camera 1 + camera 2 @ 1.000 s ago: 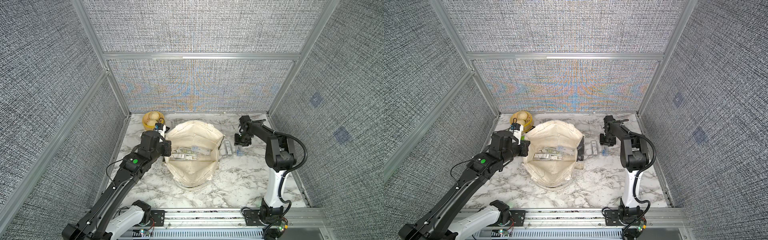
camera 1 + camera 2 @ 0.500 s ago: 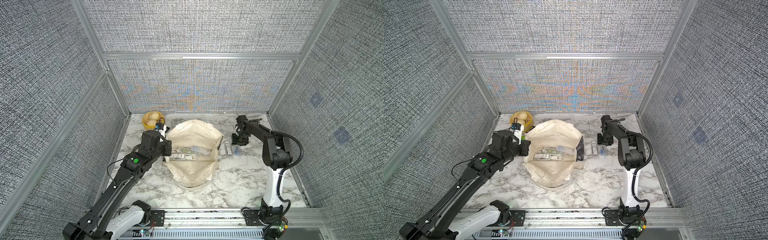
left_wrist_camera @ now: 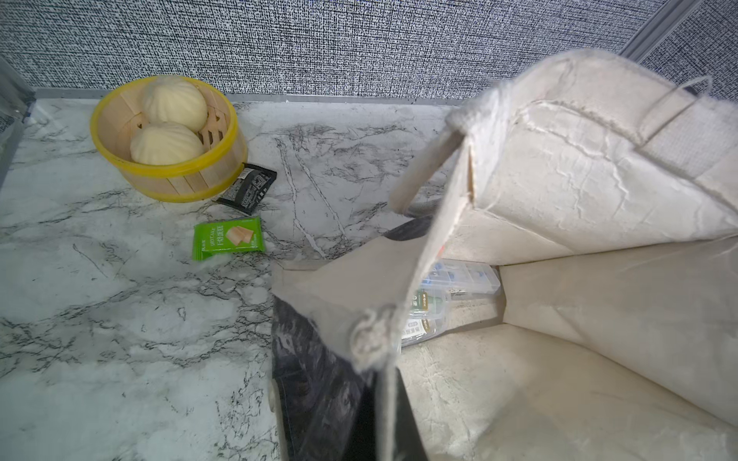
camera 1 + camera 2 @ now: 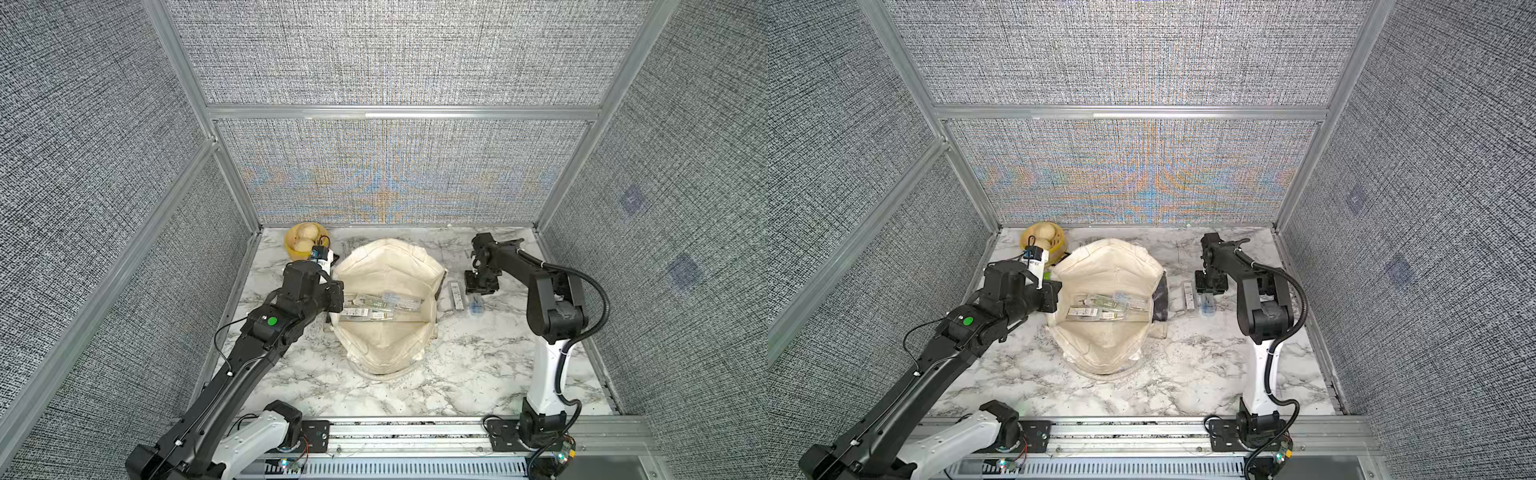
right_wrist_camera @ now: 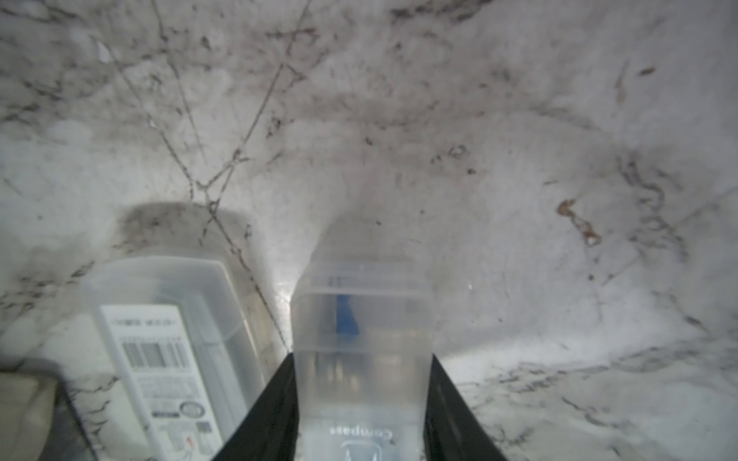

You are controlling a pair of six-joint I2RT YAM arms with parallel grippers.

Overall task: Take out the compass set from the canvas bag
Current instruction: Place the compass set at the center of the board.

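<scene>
Just right of the bag [image 4: 386, 266], outside it and low over the table [image 4: 457, 374], pinching the clear compass case [image 5: 361, 311] with the right gripper [image 5: 361, 359], fingers [image 5: 271, 411] pressing both long sides, close beside a second case [image 5: 167, 331] nearer the bag. At the bag's left rim, clamping the cloth with the left gripper [image 3: 383, 391], pressed tight together, holding the mouth open over more cases [image 4: 382, 305] inside.

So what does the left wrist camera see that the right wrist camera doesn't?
Only left wrist: the yellow basket of buns, a green snack packet, a black packet, and inside the canvas bag, pinched open by the left gripper. Only right wrist: the compass case in the right gripper, beside a labelled case. Both: the marble table.
</scene>
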